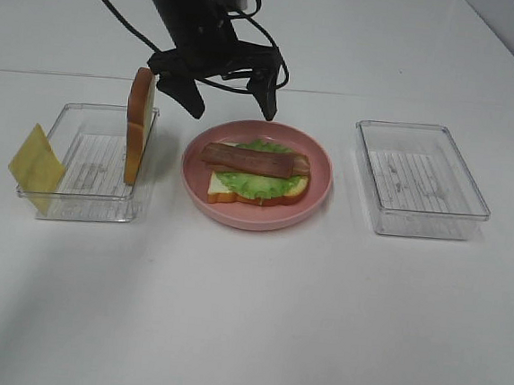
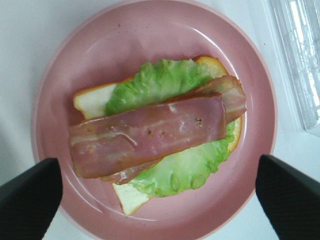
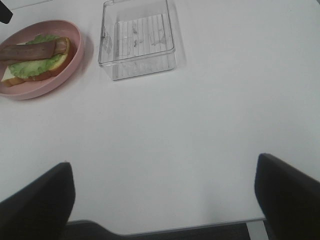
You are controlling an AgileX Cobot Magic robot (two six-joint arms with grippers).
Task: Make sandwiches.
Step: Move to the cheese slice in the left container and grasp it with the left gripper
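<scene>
Atop ruffled lettuce [image 2: 165,80], flat glossy bacon [image 2: 150,135]

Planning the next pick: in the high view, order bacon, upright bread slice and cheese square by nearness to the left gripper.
1. Bacon, below the left gripper.
2. Upright bread slice, in the left tray.
3. Cheese square, at that tray's near left corner.

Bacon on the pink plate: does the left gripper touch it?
Apart. In the high view the fingertips of the left gripper hang above the plate, and lettuce and bare plate show between them and the bacon.
</scene>
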